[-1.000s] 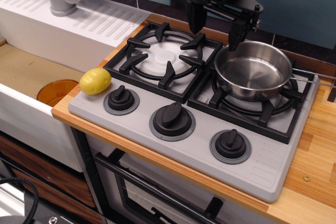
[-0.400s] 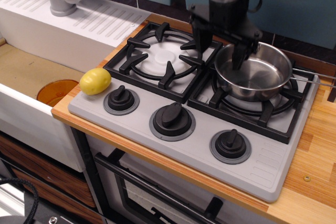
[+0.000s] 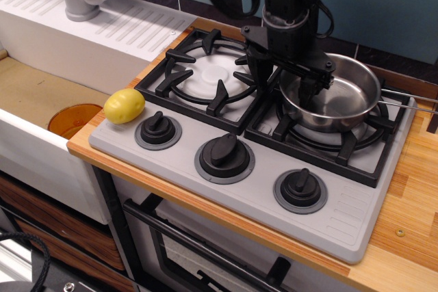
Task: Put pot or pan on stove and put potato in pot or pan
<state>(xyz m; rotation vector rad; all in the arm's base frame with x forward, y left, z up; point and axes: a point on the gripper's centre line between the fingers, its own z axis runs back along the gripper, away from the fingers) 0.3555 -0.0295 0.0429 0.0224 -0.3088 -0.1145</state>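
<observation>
step: reaching down to grasp pan | gripper (image 3: 285,81) spread wide, straddling left rim of pan (image 3: 342,100) on right burner of stove (image 3: 342,217) | potato (image 3: 124,106) at stove's left corner | next: likely close on rim, move pan

No text, label, brand, number or sign can be read anywhere in the frame. The grey two-burner cooktop (image 3: 342,220) across the middle and its three black round knobs (image 3: 224,150) along the lower edge carry no legible markings.
</observation>
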